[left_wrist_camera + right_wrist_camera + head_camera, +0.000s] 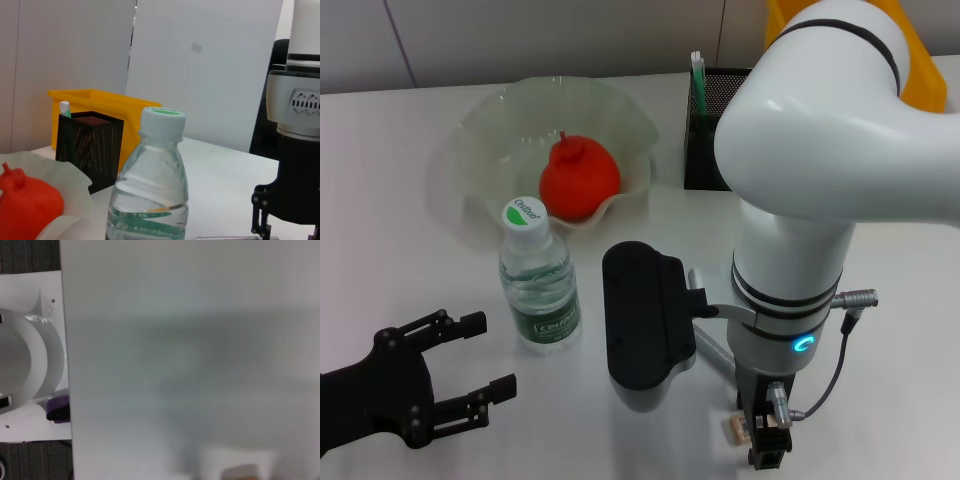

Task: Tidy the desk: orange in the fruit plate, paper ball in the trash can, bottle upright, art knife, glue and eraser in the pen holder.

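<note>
While the left gripper point(485, 370) hovers above the desk point(380, 200) with its fingers apart and nothing between them, the bottle point(538, 278) stands upright just beyond it, white cap up. Farther off past the bottle, the orange point(579, 178) sits in the plate point(480, 130). The holder point(705, 125) lies well beyond the right gripper point(768, 445), which points down at a small pale block, maybe the eraser point(737, 430); I cannot tell how its fingers stand.
</note>
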Controlling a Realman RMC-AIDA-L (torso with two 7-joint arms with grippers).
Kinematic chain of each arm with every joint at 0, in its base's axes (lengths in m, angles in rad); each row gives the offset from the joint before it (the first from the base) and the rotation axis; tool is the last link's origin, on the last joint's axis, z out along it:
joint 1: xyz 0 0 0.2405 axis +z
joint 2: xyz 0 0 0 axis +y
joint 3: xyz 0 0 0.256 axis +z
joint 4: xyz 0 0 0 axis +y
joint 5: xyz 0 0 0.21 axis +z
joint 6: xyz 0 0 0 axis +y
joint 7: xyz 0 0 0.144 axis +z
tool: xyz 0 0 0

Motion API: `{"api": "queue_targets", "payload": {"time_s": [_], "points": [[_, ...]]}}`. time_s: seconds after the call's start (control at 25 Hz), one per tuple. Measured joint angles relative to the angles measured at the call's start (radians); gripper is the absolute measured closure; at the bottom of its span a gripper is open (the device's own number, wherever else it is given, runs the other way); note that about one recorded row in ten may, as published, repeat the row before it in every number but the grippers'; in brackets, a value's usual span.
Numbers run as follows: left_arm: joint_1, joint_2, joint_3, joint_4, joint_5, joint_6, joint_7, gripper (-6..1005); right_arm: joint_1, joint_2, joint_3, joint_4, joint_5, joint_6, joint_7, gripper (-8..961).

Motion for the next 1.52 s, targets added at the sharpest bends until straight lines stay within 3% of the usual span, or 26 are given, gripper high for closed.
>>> {"api": "queue_targets", "payload": {"time_s": [0.24, 0.48, 0.68, 0.8, 1.12, 1.24, 1.32, 1.52], "points": [[0.0, -0.001, 0.0, 0.0, 0.0, -0.001, 0.0, 191, 0.003, 0.0, -0.018, 0.019, 0.0, 0.017, 0.002, 395], [0.0, -0.001, -0.001, 0.0, 0.0, -0.002, 0.0, 191, 0.005, 0.0, -0.024, 0.021, -0.001, 0.022, 0.004, 469], [-0.001, -0.001, -0.004, 0.0, 0.0, -0.002, -0.003, 191, 0.004, -0.001, -0.002, -0.001, -0.01, 0.017, 0.005, 655], [-0.002, 0.0, -0.008, 0.0, 0.0, -0.002, -0.002, 191, -0.007, -0.005, 0.069, -0.06, -0.048, -0.02, 0.004, 693], [-0.006, 0.0, -0.011, 0.0, 0.0, -0.002, 0.0, 192, -0.035, -0.011, 0.443, -0.29, -0.309, -0.092, -0.079, 695], [-0.008, 0.0, -0.011, 0.0, 0.0, -0.002, 0.0, 191, -0.036, -0.012, 0.551, -0.314, -0.371, -0.031, -0.123, 695], [-0.008, 0.0, -0.011, 0.0, 0.0, -0.002, 0.0, 191, -0.046, -0.012, 0.626, -0.283, -0.4, 0.094, -0.15, 696], [-0.008, -0.001, -0.011, 0.0, 0.0, -0.002, 0.0, 191, -0.061, -0.012, 0.675, -0.192, -0.403, 0.264, -0.167, 694]]}}
